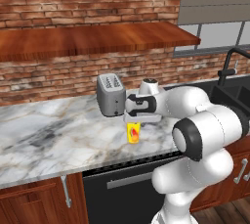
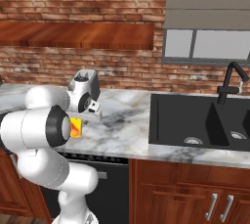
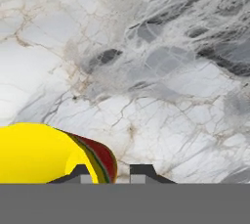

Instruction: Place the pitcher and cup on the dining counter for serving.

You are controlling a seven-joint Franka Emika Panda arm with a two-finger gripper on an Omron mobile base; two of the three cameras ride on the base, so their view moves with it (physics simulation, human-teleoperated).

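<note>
The small yellow cup (image 1: pixel 133 133) with its red-orange mark stands or hangs right at the marble sink counter (image 1: pixel 53 140), directly under my gripper (image 1: pixel 135 123). In the right base view the cup (image 2: pixel 75 127) peeks out beside my forearm, just below the gripper (image 2: pixel 80 119). The hand view has the cup (image 3: pixel 44 154) at the lower left. One fingertip (image 3: pixel 82 172) is inside its rim and the other sits outside the wall, so the gripper (image 3: pixel 111 173) is still open around the rim. The pitcher and the dining counter are out of view.
A grey toaster (image 1: pixel 111 95) stands just behind and left of the cup. The black sink (image 2: pixel 195 120) and its black faucet (image 2: pixel 228 80) lie to the right. A black dishwasher front (image 1: pixel 122 189) sits below the counter edge. A wooden shelf (image 1: pixel 93 39) overhangs the brick wall.
</note>
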